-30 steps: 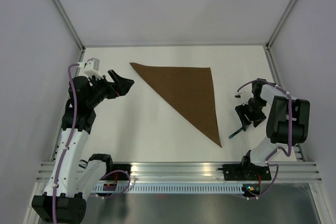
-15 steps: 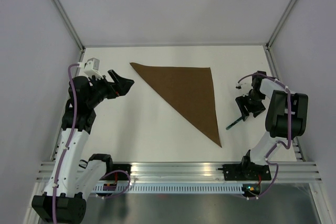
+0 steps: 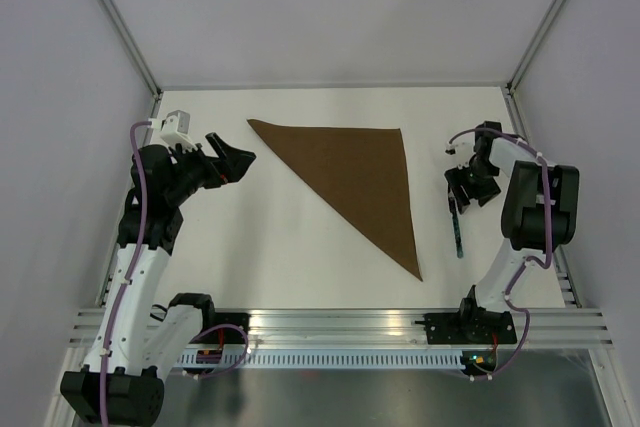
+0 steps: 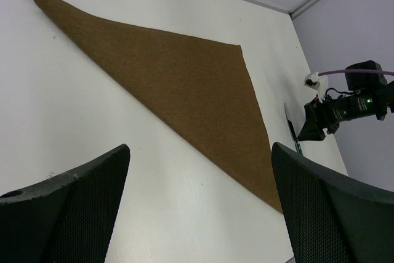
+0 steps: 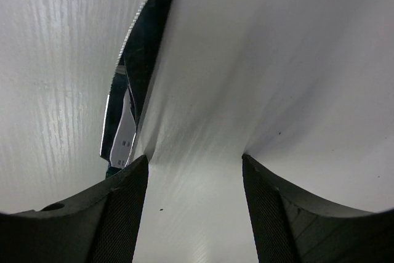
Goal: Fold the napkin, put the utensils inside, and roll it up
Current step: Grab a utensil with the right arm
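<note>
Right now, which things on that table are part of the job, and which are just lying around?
Part of the job: brown napkin, teal-handled knife.
Just lying about: nothing else visible; only the table under them.

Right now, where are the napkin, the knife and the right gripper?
napkin (image 3: 355, 172): top external view, middle of the cloth.
knife (image 3: 459, 239): top external view, teal handle.
right gripper (image 3: 460, 192): top external view, between the fingertips.

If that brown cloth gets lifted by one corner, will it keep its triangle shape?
Probably not: the napkin lies thin and flat against the table, so it likely droops and unfolds. Its matte fabric should grip rather than slip.
</note>
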